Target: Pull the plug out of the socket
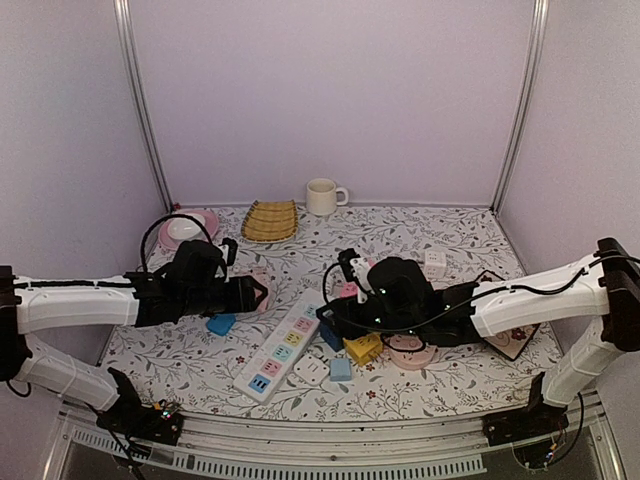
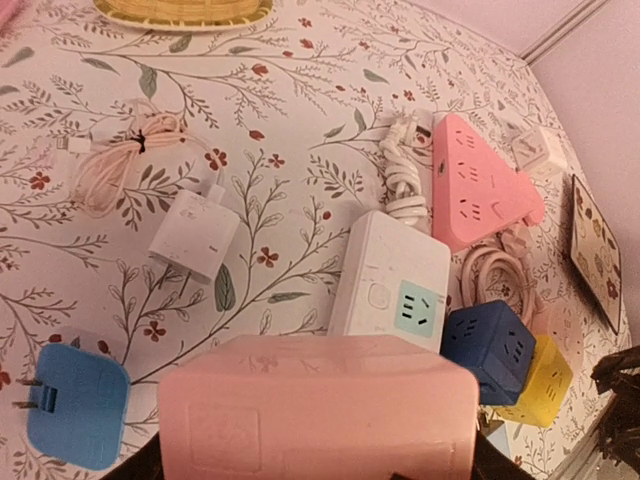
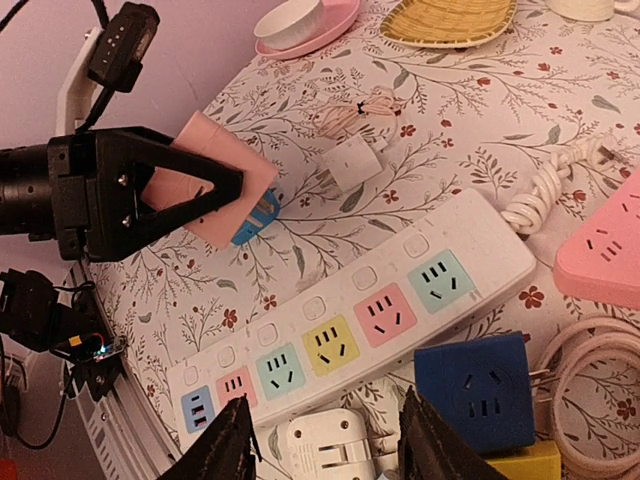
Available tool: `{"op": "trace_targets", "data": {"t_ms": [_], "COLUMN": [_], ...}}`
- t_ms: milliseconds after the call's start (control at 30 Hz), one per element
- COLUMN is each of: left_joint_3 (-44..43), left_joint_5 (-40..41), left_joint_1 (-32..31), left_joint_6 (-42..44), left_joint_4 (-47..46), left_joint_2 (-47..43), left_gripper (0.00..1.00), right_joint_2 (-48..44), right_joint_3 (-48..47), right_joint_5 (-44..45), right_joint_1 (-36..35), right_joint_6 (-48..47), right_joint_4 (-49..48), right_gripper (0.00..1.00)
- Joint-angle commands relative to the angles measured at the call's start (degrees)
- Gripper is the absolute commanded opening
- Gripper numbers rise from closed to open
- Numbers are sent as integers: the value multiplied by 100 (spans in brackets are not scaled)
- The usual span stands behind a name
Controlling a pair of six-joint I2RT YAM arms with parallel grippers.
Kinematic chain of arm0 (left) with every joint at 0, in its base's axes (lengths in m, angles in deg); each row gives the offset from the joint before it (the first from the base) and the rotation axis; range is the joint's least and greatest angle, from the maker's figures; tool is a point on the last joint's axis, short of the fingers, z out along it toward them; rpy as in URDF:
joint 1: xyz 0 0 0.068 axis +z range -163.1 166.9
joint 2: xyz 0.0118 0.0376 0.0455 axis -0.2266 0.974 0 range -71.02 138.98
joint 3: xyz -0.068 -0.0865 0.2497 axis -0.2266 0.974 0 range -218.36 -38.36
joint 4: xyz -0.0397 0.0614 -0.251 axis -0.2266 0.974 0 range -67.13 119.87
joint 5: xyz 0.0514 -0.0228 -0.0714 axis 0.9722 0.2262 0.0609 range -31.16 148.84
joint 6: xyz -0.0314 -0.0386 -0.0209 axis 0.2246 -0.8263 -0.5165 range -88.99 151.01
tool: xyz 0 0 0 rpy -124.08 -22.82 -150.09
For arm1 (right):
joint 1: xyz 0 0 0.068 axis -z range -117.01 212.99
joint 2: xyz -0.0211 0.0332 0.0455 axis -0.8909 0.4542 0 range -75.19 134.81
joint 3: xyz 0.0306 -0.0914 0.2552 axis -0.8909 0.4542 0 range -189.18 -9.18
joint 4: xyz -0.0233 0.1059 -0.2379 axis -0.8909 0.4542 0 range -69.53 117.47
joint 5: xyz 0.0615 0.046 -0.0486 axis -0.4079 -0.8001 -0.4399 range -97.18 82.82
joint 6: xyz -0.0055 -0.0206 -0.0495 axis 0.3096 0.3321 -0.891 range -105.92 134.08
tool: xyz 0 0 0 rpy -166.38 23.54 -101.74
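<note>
Power strip flat on table; every socket showing in right wrist view is empty. Left gripper clamped on pink block, held clear of table, left of strip; no plug on its visible faces. Right gripper part-open, gripping nothing, well above strip's near edge. White plug loose below, between fingers, just beside strip. Judgement: plug already out, release step. Next: lift right arm straight up; set pink block down.

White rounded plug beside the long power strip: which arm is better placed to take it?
Right. The right gripper hangs open over the white rounded plug, a finger either side. The left gripper is farther off, shut on a pink plastic block.
</note>
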State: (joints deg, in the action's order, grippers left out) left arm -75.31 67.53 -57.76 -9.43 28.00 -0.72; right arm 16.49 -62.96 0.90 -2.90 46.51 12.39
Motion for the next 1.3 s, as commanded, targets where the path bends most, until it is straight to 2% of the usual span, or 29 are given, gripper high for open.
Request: {"op": "trace_targets", "data": {"t_ms": [0,267,533,833,933,1100,1267], "left_joint_3": [159,467,174,-820,-1147,-1396,-1000], "left_joint_5": [-579,-989,-1124,-1412,-1520,-1850,-2095], "left_joint_1": [410,723,1024,1561,1712,1851,1684], "left_joint_6": [-7,-273,-259,22,98,216,154], "left_joint_4": [-754,-1348,-1698,-1846,-1814,-1743,-1860], "left_joint_2": [313,1027,1893,3122,3380,3600,3153], "left_gripper": [16,16,16,18,21,24,28], "right_joint_2": [-568,-1252,-1441,-1429,-1473,-1545,-1565], "right_joint_3": [490,1005,1100,1044,1039,1063,1093], "right_joint_5": [457,617,604,633,683,713,722], "right_joint_1": [-12,-4,-11,-6,-2,14,10], "right_joint_6": [160,274,290,274,264,272,286], "right_joint_4": [30,41,96,262,336,376,376], "right_gripper": [53,56,56,57,58,58,58]}}
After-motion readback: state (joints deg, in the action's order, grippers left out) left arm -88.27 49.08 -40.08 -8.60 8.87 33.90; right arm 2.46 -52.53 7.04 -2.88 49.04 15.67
